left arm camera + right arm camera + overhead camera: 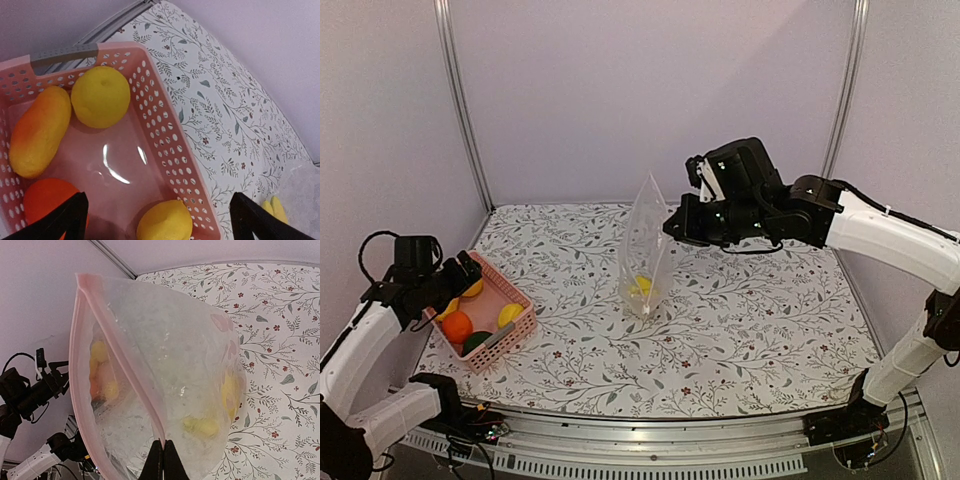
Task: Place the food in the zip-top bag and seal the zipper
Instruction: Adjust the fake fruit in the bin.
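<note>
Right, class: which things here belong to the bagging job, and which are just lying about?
Job: zip-top bag, its zipper, bagged food, food in the basket, right gripper pinching the bag, open left gripper.
Just there: pink basket, floral table cover.

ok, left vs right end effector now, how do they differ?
Left end effector is wide open and empty; right end effector is shut on the zip-top bag. Left hangs over the pink basket; right holds the bag upright. Both are black.
</note>
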